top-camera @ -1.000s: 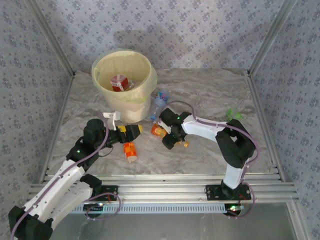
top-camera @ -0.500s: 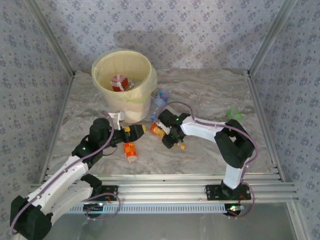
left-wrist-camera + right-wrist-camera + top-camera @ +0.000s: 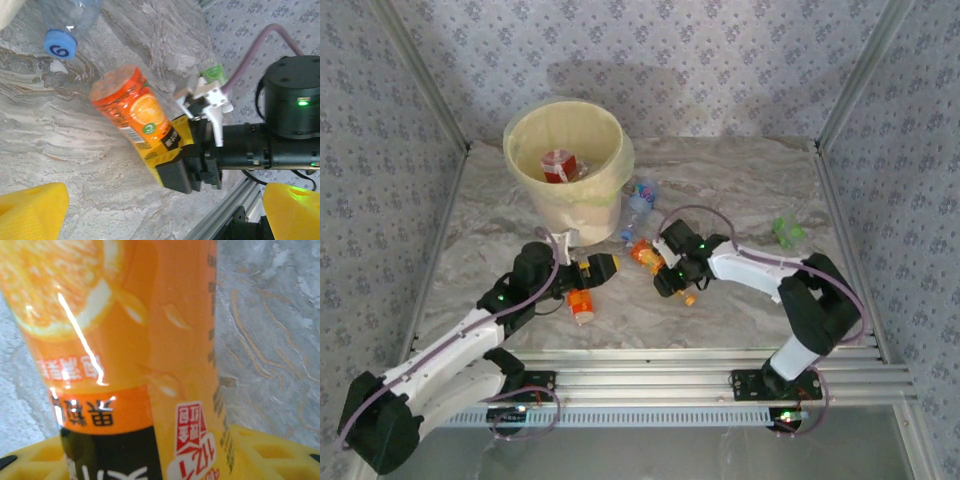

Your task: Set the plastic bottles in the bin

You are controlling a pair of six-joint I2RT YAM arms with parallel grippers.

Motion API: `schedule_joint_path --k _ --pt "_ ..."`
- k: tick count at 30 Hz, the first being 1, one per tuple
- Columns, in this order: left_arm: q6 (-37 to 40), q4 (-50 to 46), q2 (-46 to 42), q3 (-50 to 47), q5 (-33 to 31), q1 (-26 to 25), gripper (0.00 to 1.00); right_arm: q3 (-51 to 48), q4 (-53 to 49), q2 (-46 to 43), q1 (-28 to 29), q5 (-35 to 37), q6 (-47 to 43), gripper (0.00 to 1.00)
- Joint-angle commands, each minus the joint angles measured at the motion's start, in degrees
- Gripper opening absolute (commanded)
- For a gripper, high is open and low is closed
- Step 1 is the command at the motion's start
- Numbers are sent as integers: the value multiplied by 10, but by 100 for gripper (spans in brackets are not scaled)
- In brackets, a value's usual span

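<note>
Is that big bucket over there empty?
No, a red-labelled bottle lies at the bottom of the bin, as the overhead view shows plainly.

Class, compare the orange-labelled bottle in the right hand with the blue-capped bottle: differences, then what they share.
The orange-labelled bottle wears an orange fruit wrap; the blue-capped bottle is mostly clear. The orange-labelled bottle is gripped by the right hand; the blue-capped bottle lies free beside the bin. Both are plastic bottles outside the bin.
</note>
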Motion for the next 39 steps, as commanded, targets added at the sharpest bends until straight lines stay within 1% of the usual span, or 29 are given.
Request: schedule_joint_path --k 1,5,10,15,17,21,23,29,34,39 --pt "-11 51 23 31 12 -6 100 -21 32 -42 -14 -42 35 59" --pt "-18 91 56 47 24 -10 100 -42 57 -81 -26 -70 60 59" --pt "-19 123 102 76 38 -18 100 -53 75 -117 -28 -101 77 59" --pt "-10 154 162 109 74 -23 100 -60 83 -153 -28 -131 97 59" --pt "-5 157 175 115 72 -27 100 -64 85 -169 -29 -138 105 59" --pt "4 151 187 122 66 -34 100 -61 66 -197 -31 -147 113 59" --pt "7 153 192 124 69 -34 99 -65 72 -210 -31 -163 118 59" --pt "-9 181 208 137 81 -35 100 -78 92 -232 -27 -198 128 59" --pt "-27 223 228 143 92 -39 100 -82 103 -247 -25 -241 131 60" --pt "-32 233 244 157 95 -44 96 -80 105 -248 -25 -262 125 60"
